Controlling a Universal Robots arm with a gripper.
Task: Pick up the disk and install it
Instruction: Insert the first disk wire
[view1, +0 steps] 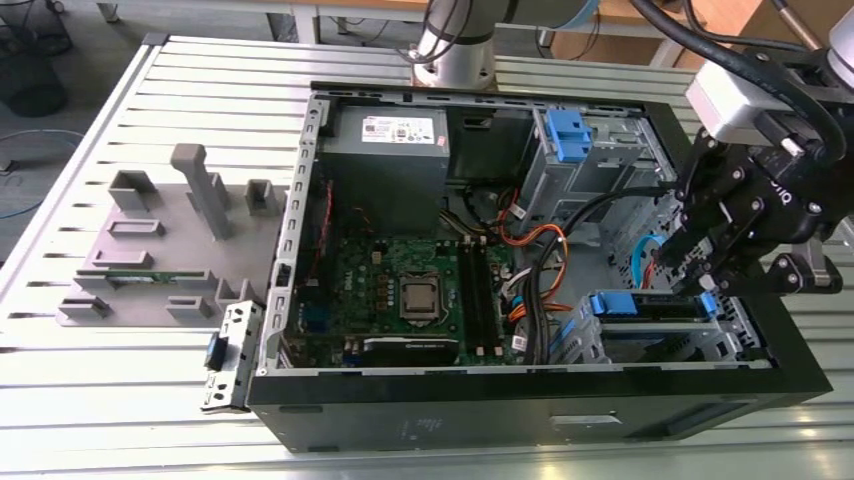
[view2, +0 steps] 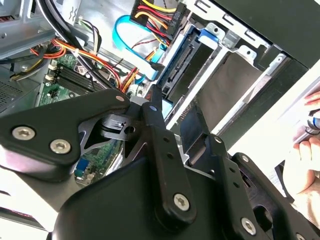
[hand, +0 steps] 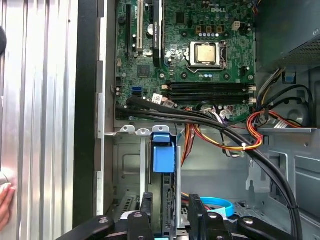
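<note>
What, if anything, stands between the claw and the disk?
Nothing visible. In the first wrist view the claw sits right at the disk, which stands on edge in its bay; the black cables pass beyond it, not between.

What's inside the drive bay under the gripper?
The disk stands on edge in the drive bay, blue handle up, gripper around its near end. Its lower part and connectors are hidden.

The open computer case (view1: 534, 400) sat on the slatted table (view1: 107, 390), motherboard (view1: 414, 290) flat inside it, the disk (view1: 647, 305) on edge in the drive bay toward the exterior view's right with the gripper (view1: 707, 280) just over it, and a fixture block (view1: 174, 240) out on the table to the case's left.
</note>
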